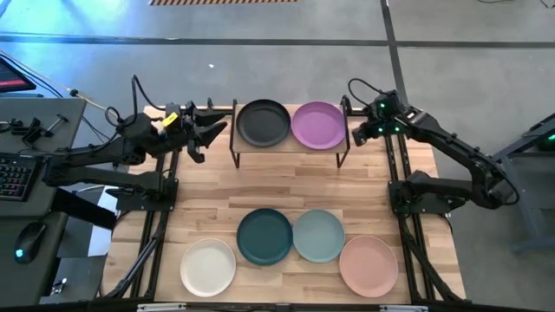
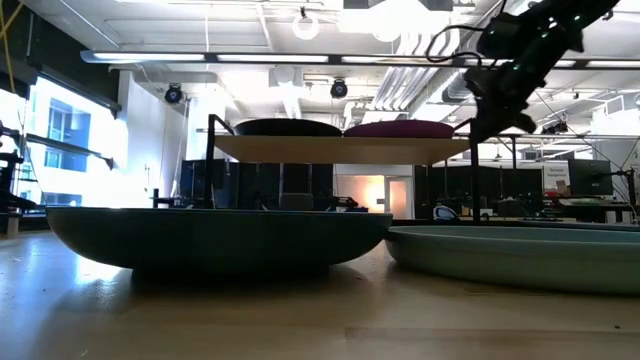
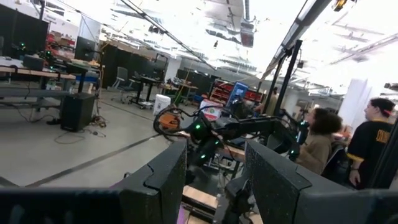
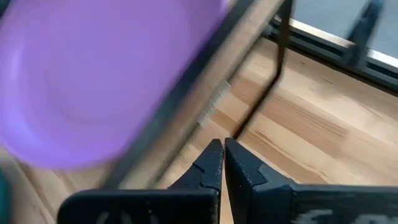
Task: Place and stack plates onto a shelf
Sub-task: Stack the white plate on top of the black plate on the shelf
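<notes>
**Sam:** What are your tools doing?

**Me:** My right tool (image 1: 354, 132) is up by the right end of the shelf (image 1: 288, 149). Its two fingers are pressed together with nothing between them. My left tool (image 1: 211, 130) is by the left end of the shelf. Its fingers are spread apart and it has nothing in it.

**Sam:** What is on the shelf?

**Me:** Two plates, side by side. The black plate (image 1: 264, 123) is on the left. The purple plate (image 1: 318, 125) is on the right, just beside my right tool.

**Sam:** And the other plates?

**Me:** Four are down on the surface (image 1: 286, 182), near the front edge. The cream-white plate (image 1: 208, 266) is far left. Then come the dark teal plate (image 1: 264, 236) and the pale blue-green plate (image 1: 318, 235), touching each other. The pink plate (image 1: 368, 264) is far right.

**Sam:** So how much is done?

**Me:** I think two are done and four are left. The shelf looks full across, so the rest must go on top of those two.
</notes>
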